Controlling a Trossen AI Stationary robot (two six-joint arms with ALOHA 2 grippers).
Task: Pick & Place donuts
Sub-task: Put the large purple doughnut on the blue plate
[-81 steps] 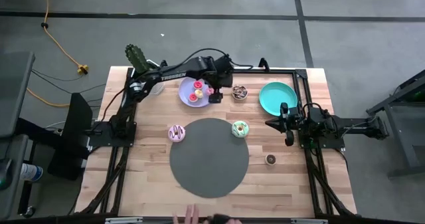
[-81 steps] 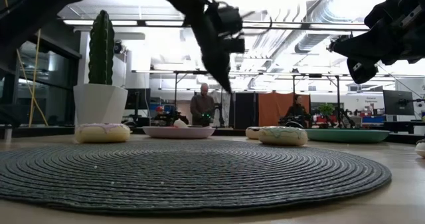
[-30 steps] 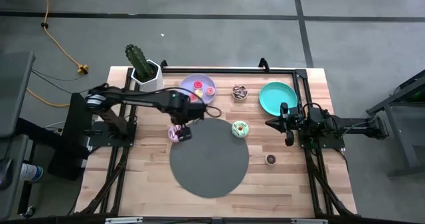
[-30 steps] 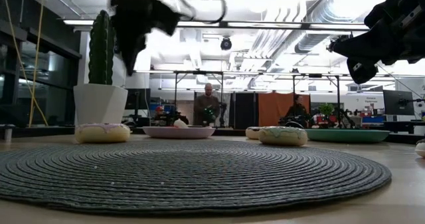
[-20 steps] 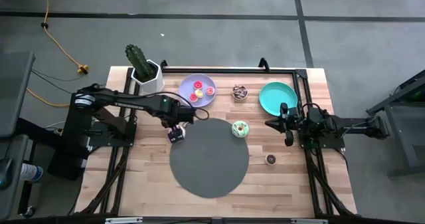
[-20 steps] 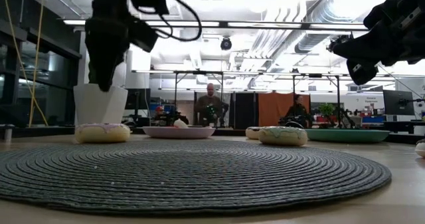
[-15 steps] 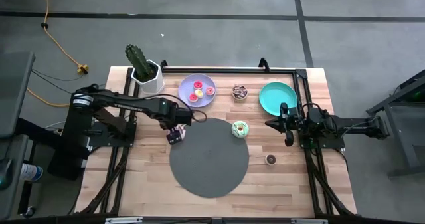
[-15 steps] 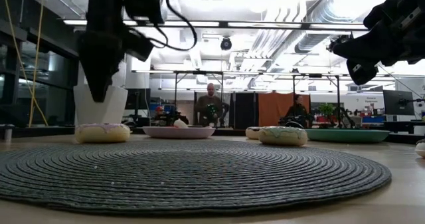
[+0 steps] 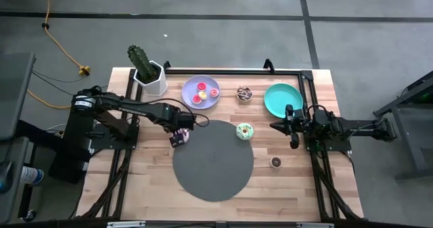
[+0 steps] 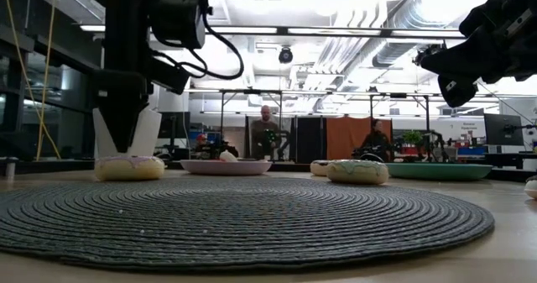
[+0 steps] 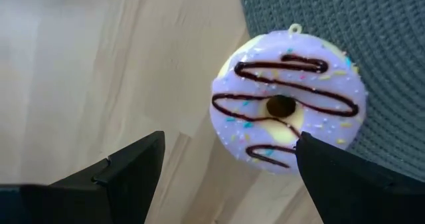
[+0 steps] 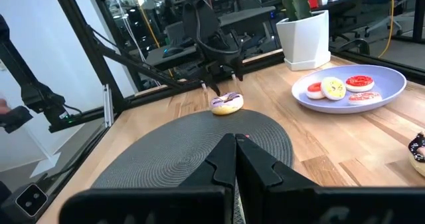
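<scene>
A white-purple sprinkled donut (image 11: 287, 111) with chocolate zigzags lies flat, half on the dark grey mat's left edge (image 11: 345, 24) and half on the wood. My left gripper (image 11: 229, 144) is open and hangs just above this donut (image 10: 128, 167), fingers pointing down and apart from it. In the high view the left gripper (image 9: 179, 137) covers most of the donut. A green donut (image 9: 244, 130) sits on the mat's far right edge. Four donuts lie on the lavender plate (image 9: 201, 93). My right gripper (image 9: 295, 130) is shut and waits raised at the right side.
A teal plate (image 9: 283, 98) sits far right, with a chocolate sprinkled donut (image 9: 244, 93) between the two plates. A small brown donut (image 9: 276, 162) lies near the right arm. A potted cactus (image 9: 150, 72) stands at the far left corner. The round mat (image 9: 213, 160) fills the middle.
My left gripper has swung from the lavender plate over to the sprinkled donut, coming down a little, fingers pointing down throughout. No donut has moved.
</scene>
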